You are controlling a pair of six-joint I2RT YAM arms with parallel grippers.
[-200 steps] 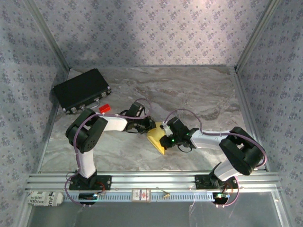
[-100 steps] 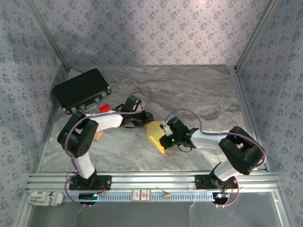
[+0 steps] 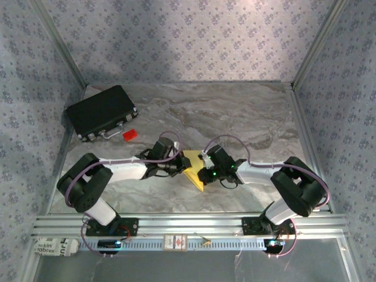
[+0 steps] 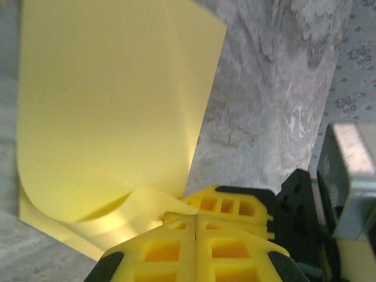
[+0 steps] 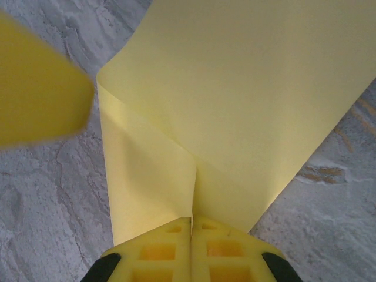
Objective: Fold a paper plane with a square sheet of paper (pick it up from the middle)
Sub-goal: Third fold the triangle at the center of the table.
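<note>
Paper (image 3: pixel 191 165), yellow, bent up on counter (image 3: pixel 235 111). Left jaws closed tight, holding nothing; right jaws closed, pinching fold.

Table (image 3: pixel 247 117): yellow paper (image 3: pixel 194 172), centre, between left gripper (image 3: pixel 181 165) and right gripper (image 3: pixel 202 176); case (image 3: pixel 101 113), red block (image 3: pixel 130 134), far left.

Seen from above, the square sheet of paper (image 3: pixel 192 173) is partly covered. The left gripper (image 3: pixel 178 166) hides its left edge & the right gripper (image 3: pixel 204 174) its right edge. Creases are too small to read. In the wrist pics the sheet runs off the top, and off the right in the right-wrist pic. Left of the sheet there's a blurred yellow blob (image 5: pixel 35 88), can't tell what. Right of the sheet, blurry grey-black hardware (image 4: pixel 348 176) is cut off.
</note>
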